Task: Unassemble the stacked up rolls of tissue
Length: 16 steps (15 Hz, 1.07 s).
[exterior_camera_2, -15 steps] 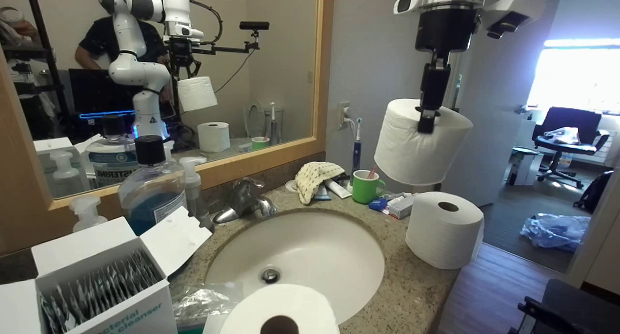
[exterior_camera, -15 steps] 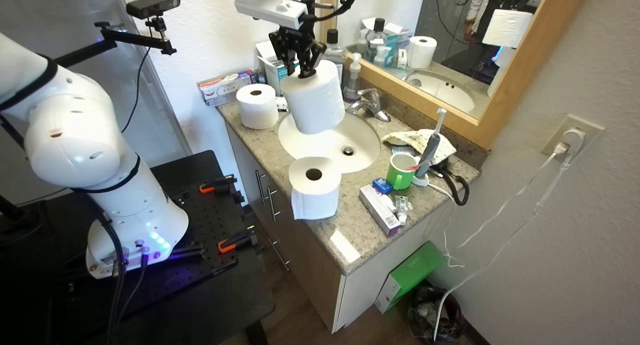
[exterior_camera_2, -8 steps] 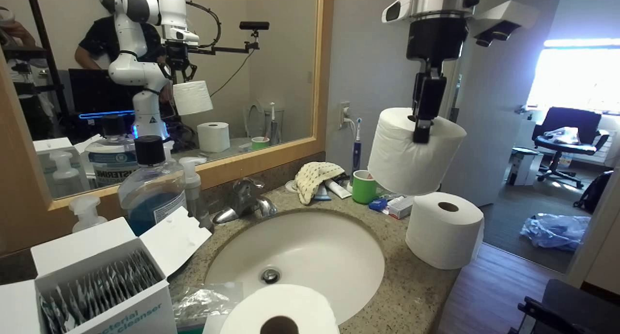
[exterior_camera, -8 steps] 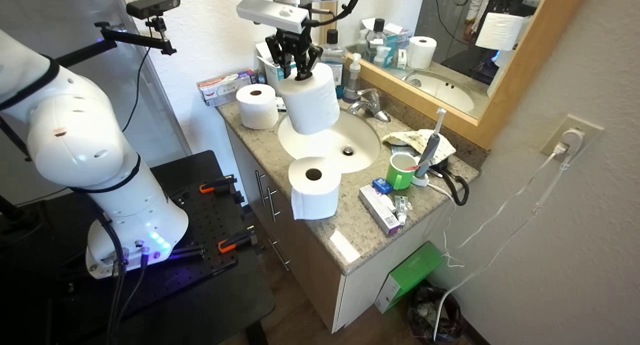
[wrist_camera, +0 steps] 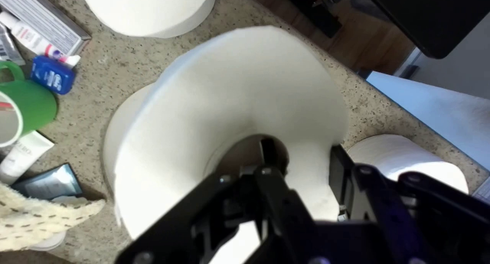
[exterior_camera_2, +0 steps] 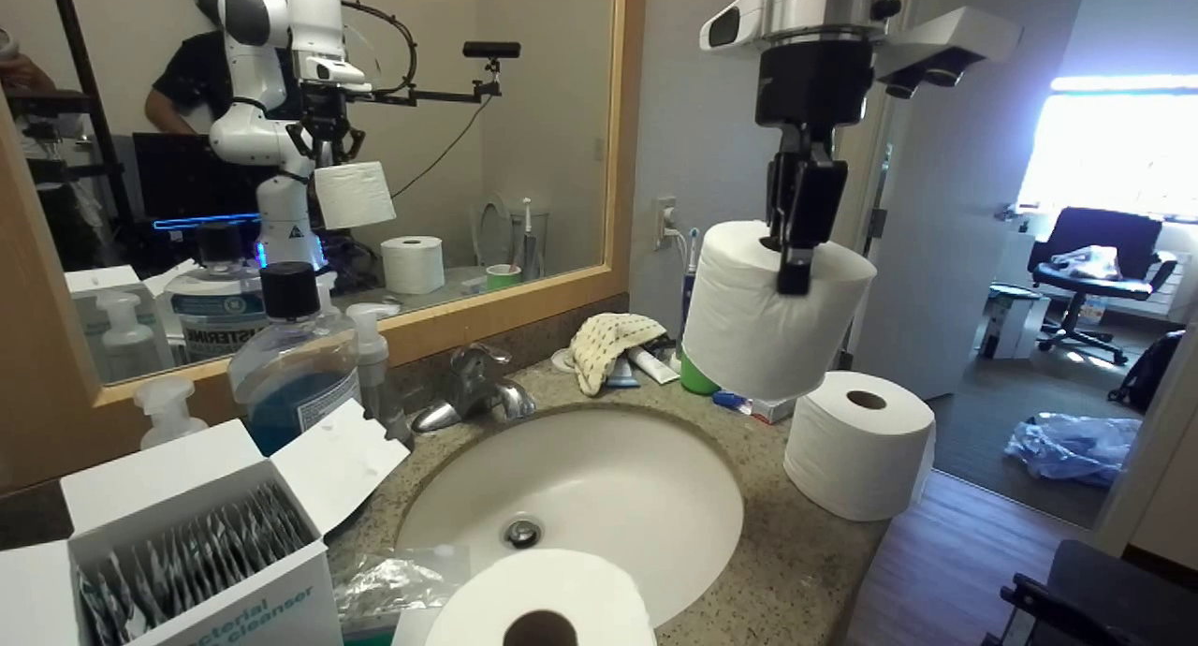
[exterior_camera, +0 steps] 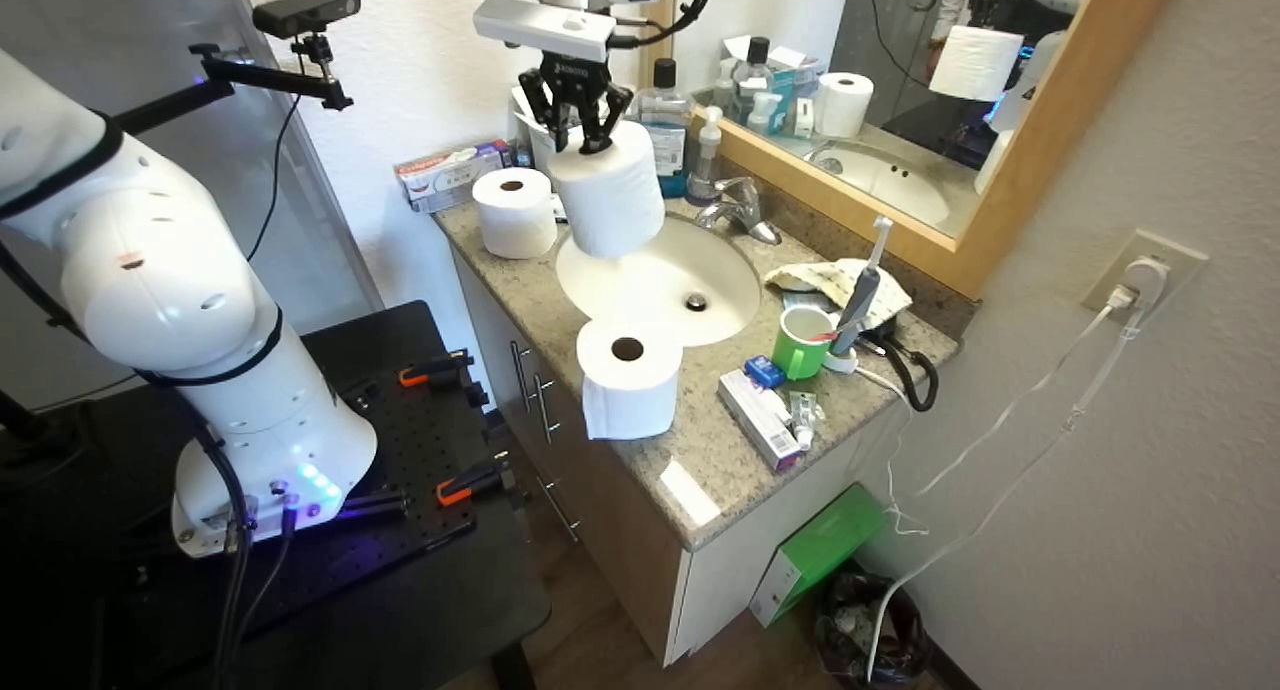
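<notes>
My gripper [exterior_camera: 578, 146] is shut on the wall of a white roll [exterior_camera: 608, 205], with one finger in its dark core and one outside. The wrist view shows this grip [wrist_camera: 302, 157] on the roll [wrist_camera: 229, 76]. The held roll hangs tilted in the air above the sink, apart from the others. A second roll [exterior_camera: 632, 400] stands upright at the counter's front corner, also in the other views [exterior_camera_2: 856, 459] [wrist_camera: 153, 11]. A third roll [exterior_camera: 516, 225] stands upright at the far end by the wall, also in the other views [exterior_camera_2: 552, 580] [wrist_camera: 402, 160].
The sink [exterior_camera: 725, 310] lies between the standing rolls, with a faucet [exterior_camera: 740, 210] behind. A green mug [exterior_camera: 800, 342], toothpaste box [exterior_camera: 758, 418] and cloth [exterior_camera: 850, 278] sit on the counter. Bottles [exterior_camera_2: 299, 374] and an open box [exterior_camera_2: 197, 543] stand by the mirror [exterior_camera_2: 468, 140].
My gripper has moved left in both exterior views with the held roll, and lower in one of them. It stays shut on the roll. The two standing rolls have not moved.
</notes>
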Available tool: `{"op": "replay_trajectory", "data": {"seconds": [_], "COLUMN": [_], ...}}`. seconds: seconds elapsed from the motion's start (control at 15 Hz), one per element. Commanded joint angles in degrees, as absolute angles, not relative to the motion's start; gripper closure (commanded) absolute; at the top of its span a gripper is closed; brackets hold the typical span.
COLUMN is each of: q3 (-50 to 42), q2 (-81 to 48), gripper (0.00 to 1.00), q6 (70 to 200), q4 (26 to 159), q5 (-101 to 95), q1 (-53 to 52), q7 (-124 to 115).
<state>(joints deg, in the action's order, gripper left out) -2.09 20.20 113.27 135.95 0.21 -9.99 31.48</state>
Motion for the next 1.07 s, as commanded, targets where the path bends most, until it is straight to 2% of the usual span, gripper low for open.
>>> {"op": "replay_trajectory", "data": {"seconds": [0.0,1.0], "q3": [-1.57,-1.86], "q2": [16.96,6.29], "gripper": [0.89,0.89], "q6": [111.13,115.12], "q4": [133.01,134.52], "q5": [2.26,9.66], "q1": [-10.65,-5.81], "q7": [34.97,32.18]}}
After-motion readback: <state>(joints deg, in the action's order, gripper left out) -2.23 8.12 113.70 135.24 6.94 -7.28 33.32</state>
